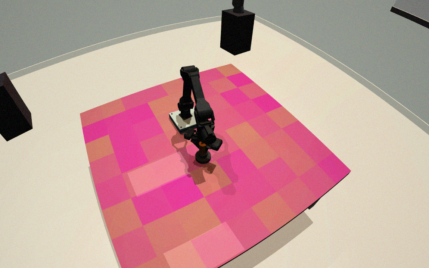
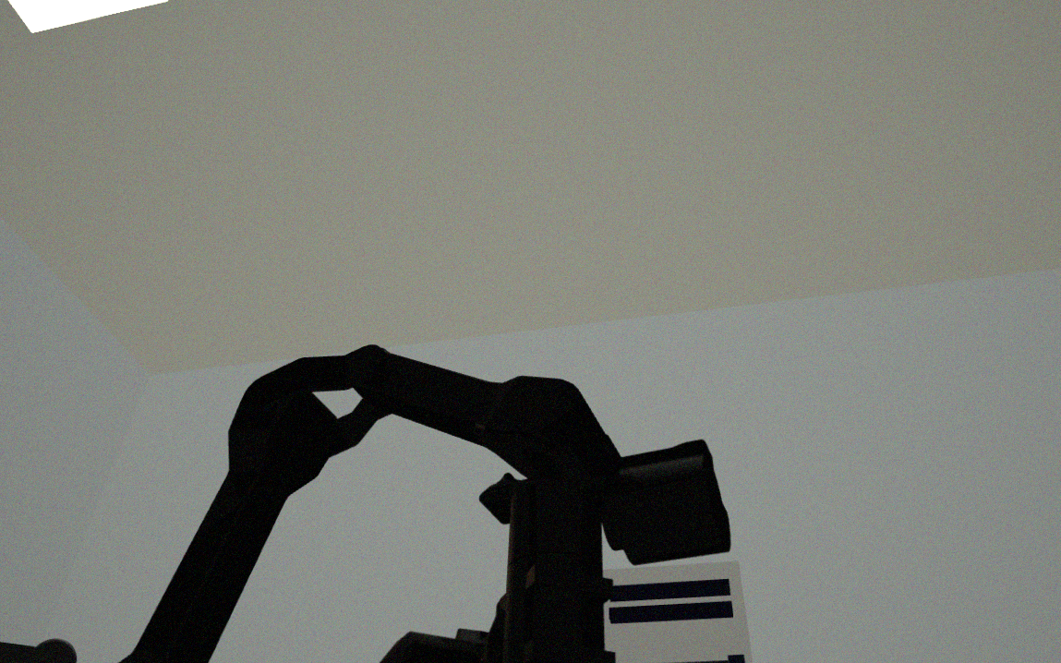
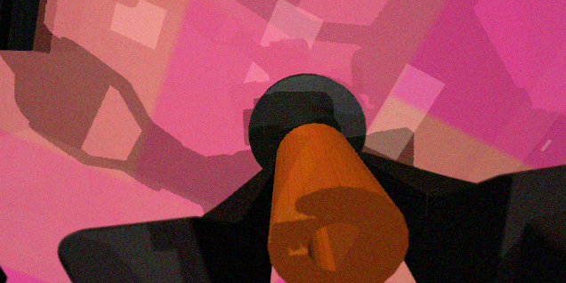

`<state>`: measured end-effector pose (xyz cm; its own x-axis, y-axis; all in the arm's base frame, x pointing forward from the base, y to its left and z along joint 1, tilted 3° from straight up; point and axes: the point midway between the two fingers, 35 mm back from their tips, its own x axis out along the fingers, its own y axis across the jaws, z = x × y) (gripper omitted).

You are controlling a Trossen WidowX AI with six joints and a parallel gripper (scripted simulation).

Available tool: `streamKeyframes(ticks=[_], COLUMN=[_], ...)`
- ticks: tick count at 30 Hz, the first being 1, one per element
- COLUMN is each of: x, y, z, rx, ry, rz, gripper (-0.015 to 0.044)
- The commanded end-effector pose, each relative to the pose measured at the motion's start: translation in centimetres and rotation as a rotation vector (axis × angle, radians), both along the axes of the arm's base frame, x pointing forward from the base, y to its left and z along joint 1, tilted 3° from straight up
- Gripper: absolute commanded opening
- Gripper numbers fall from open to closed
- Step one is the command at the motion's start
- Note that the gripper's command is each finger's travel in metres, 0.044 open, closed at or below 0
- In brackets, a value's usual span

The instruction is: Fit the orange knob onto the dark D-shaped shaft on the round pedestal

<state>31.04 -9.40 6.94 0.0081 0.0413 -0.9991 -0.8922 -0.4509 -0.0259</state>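
The orange knob stands upright between the two black fingers of my gripper. The gripper is shut on its sides. The knob is over the dark round pedestal, and its lower end overlaps the pedestal's middle in the wrist view. The wrist view shows the hole in the knob's upper end. The shaft is hidden by the knob. I cannot tell whether there is a gap between knob and pedestal, or how far the knob is on the shaft.
The arm's pale base plate sits behind the pedestal on the pink and orange patchwork table top. Two black stands with other arms stand beyond the table. The exterior view mostly shows my dark arm, walls and ceiling.
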Motion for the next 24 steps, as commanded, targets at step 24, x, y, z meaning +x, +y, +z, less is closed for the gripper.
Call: streamKeyframes(ticks=[24], x=[0.08], y=[-0.02], z=[0.0], rx=[-0.004], ry=[-0.011], rz=[0.216], gripper=[0.0])
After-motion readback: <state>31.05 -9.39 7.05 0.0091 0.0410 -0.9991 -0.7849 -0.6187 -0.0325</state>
